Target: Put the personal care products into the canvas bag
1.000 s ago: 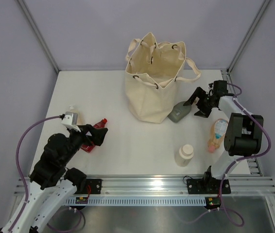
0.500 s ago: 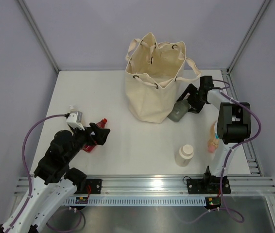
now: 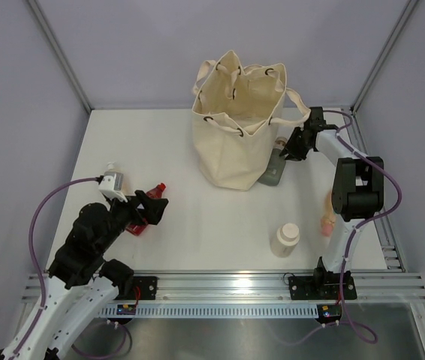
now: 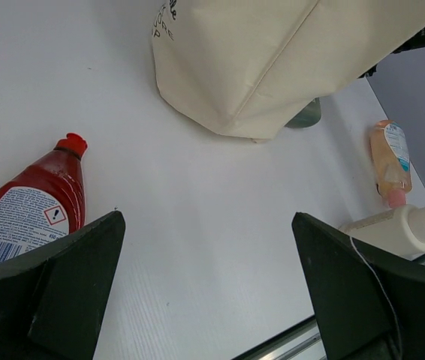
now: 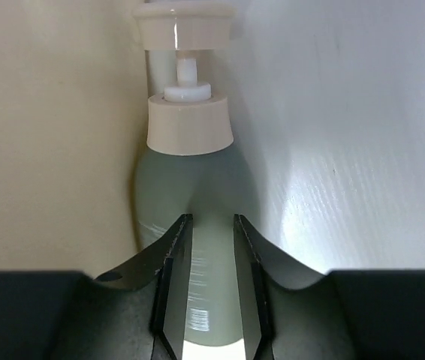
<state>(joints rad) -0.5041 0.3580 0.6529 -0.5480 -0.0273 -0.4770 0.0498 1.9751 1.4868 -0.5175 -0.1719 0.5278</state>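
Five products show on the tabletop (image 3: 197, 240), all outside the canvas bag (image 3: 231, 142).

Nearest you, the left claw (image 3: 149, 208) is released: its jaws are spread wide and hold nothing. The red flat bottle (image 4: 28, 210) lies on its side, cap pointing toward the bag. You cannot tell whether either finger touches it.

To the front right, the cream squat bottle (image 3: 284, 240) stands upright, well apart from both claws. Just to its right lies the clear bottle with pink (image 4: 390, 157), on its side. The right arm partly hides it from above.

Farther back, the grey-green bottle (image 5: 194, 202) lies on its side against the foot of the bag, cloth touching it along one flank and bare tabletop on the other. Its white pump head points to the back, near the right claw (image 5: 211, 262). That claw is clenched almost fully, with only a narrow slit between its fingers. It is poised over the bottle's body, which is wider than the slit, so it grasps nothing. You cannot tell whether the fingertips press on the bottle.

Farthest, the bag stands upright at the back centre, mouth open, dark eyelets at its rim and loop handles slumped over the sides. What lies inside it cannot be made out.
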